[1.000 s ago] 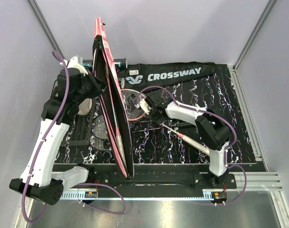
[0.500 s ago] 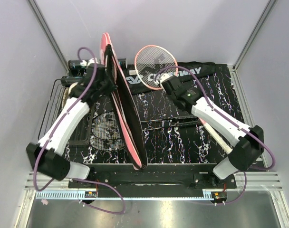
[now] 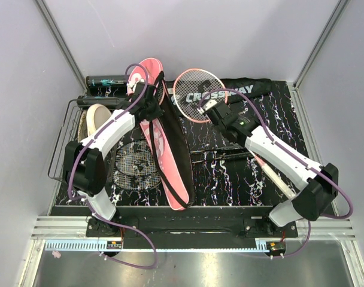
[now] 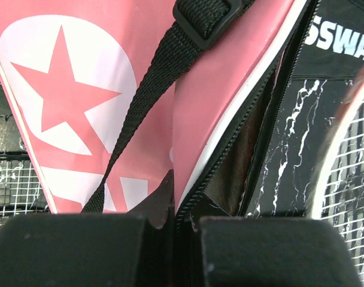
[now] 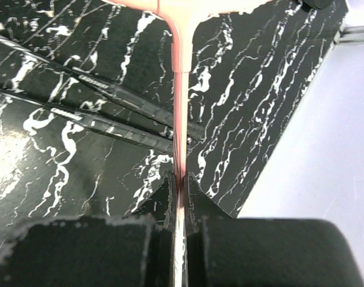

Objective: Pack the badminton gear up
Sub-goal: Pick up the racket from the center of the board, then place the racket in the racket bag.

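Note:
The pink "SPORT" racket case (image 3: 164,149) lies slanted from the back to the front edge, its zip side gaping. My left gripper (image 3: 151,110) is shut on the case's zip edge (image 4: 188,197) near its wide end. My right gripper (image 3: 207,109) is shut on the thin shaft (image 5: 179,119) of a pink-framed racket; its head (image 3: 197,94) hangs over the black "CROSSWAY" bag (image 3: 242,89) and its white handle (image 3: 272,170) trails toward the front right. A second racket head (image 3: 133,166) lies partly under the case. Two dark tubes (image 3: 107,79) lie at the back left. No shuttlecocks show.
A black wire basket (image 3: 68,149) with a cream round disc (image 3: 98,119) stands at the left. Two thin dark rods (image 3: 221,154) lie across the mat's middle under the right arm, also in the right wrist view (image 5: 110,95). Walls close in on three sides.
The left arm has tipped the case from standing on edge to lying lower and flatter. The right arm has lifted the racket off the mat and carried its head back over the bag.

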{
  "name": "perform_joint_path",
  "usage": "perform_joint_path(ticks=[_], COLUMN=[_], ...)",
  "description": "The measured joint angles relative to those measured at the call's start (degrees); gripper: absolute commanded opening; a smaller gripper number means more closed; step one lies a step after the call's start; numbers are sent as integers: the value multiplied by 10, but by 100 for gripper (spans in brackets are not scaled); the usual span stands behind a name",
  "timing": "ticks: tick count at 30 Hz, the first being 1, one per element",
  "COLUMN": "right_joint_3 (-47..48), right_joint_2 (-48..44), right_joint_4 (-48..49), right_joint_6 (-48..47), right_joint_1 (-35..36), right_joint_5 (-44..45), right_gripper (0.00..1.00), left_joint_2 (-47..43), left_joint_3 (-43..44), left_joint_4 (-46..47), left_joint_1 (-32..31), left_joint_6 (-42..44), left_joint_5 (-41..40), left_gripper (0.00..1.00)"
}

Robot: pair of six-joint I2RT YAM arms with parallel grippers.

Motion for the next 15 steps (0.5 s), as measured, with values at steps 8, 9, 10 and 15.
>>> perform_joint_path(ticks=[8, 9, 10, 15], right_joint_3=[-2, -2, -2, -2], right_joint_2=[28, 32, 35, 52], right_joint_4=[-4, -3, -3, -4], right_joint_6=[29, 31, 33, 43], right_joint_1=[43, 49, 56, 79], right_joint_5=[-27, -28, -27, 2], right_gripper=[0, 0, 0, 0], left_joint_2=[0, 0, 0, -1], left_joint_3=[7, 8, 10, 15], left_joint_4=[15, 15, 14, 8], left_joint_1=[2, 2, 2, 7], left_joint_6=[3, 4, 5, 15], left_joint_5=[25, 27, 30, 50], left_gripper=[0, 0, 0, 0])
